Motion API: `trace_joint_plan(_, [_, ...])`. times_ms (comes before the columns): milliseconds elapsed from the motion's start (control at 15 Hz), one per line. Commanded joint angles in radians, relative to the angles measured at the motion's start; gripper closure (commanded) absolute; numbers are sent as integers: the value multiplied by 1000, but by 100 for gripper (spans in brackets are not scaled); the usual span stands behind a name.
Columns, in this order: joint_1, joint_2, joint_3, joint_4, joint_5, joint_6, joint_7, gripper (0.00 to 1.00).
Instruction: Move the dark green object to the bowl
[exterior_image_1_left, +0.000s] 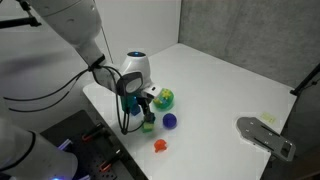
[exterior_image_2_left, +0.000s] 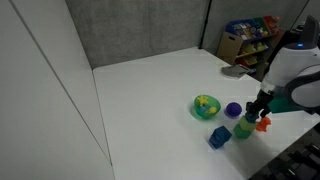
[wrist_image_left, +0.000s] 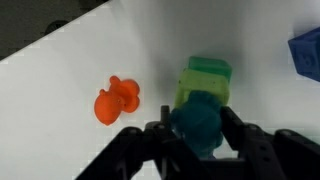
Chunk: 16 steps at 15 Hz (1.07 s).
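Observation:
In the wrist view my gripper (wrist_image_left: 196, 118) is closing on the dark green object (wrist_image_left: 198, 128), a small teal block between the two black fingers. It is just above a lime green cube (wrist_image_left: 206, 80). The bowl (exterior_image_1_left: 165, 98), bright green with a yellowish inside, stands on the white table a little beyond my gripper (exterior_image_1_left: 137, 103). It also shows in an exterior view (exterior_image_2_left: 206, 106), left of my gripper (exterior_image_2_left: 256, 108). The bowl is out of the wrist view.
An orange toy (wrist_image_left: 117, 100) lies beside the lime cube, and it shows in both exterior views (exterior_image_1_left: 160, 145) (exterior_image_2_left: 263, 125). A purple ball (exterior_image_2_left: 233, 109) sits next to the bowl. A blue block (exterior_image_2_left: 219, 137) lies near the table's front edge. A grey flat object (exterior_image_1_left: 266, 134) rests at one table end.

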Motion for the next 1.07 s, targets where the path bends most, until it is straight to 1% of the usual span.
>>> trace_joint_plan(0, [60, 9, -46, 33, -40, -13, 36, 75])
trace_joint_plan(67, [70, -2, -48, 36, -37, -23, 33, 83])
trace_joint_plan(200, [69, -45, -30, 36, -5, -62, -1, 92])
trace_joint_plan(267, [73, -62, -26, 41, -4, -84, -1, 91])
trace_joint_plan(333, [67, -85, -13, 45, 6, -115, -15, 93])
trace_joint_plan(400, [67, -101, -8, 52, -3, -135, -8, 92])
trace_joint_plan(600, [52, -133, 26, 107, -9, -209, 1, 94])
trace_joint_plan(667, [48, -133, 39, 133, -8, -235, 2, 93])
trace_joint_plan(800, [45, -123, 58, 192, -24, -272, 20, 94])
trace_joint_plan(1000, [43, -77, 83, 287, -23, -323, 20, 93])
